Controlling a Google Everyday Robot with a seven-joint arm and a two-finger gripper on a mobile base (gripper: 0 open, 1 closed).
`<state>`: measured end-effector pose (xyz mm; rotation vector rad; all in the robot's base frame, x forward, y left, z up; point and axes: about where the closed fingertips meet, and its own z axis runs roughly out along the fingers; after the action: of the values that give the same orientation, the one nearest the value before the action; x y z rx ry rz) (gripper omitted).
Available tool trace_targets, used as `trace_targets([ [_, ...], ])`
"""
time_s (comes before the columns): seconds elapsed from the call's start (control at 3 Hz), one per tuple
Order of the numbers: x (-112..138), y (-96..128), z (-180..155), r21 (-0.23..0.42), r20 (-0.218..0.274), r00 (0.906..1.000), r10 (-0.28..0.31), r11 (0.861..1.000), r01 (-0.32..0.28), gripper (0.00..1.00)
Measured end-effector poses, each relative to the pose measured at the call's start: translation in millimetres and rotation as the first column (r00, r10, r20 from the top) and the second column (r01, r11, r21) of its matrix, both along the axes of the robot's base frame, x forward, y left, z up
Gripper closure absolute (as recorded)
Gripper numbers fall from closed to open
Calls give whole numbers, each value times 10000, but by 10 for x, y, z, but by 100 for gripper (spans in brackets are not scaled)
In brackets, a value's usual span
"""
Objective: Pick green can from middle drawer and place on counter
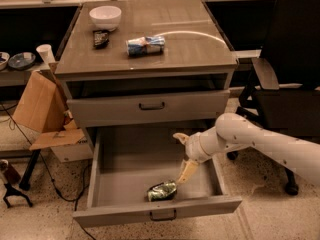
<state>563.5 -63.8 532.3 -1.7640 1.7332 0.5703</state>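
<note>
The green can (161,191) lies on its side, dented, near the front of the open middle drawer (130,164). My gripper (179,159) is inside the drawer just right of and above the can, open, with the lower finger's tip (182,180) close to the can's right end and the upper finger (179,136) well apart. It holds nothing. The counter (190,49) is the cabinet's glossy top with a curved white streak.
On the counter lie a blue-and-white can (145,45), a white bowl (105,17) and a small dark object (101,37). The upper drawer front (150,106) is shut. A black chair (285,79) stands at right; a cardboard box (40,109) at left.
</note>
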Motion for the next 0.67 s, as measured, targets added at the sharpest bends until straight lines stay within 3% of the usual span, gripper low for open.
trace_targets([
  [0.67,-201,-16,-996,923,-484,9988,-31,9957,76,0],
])
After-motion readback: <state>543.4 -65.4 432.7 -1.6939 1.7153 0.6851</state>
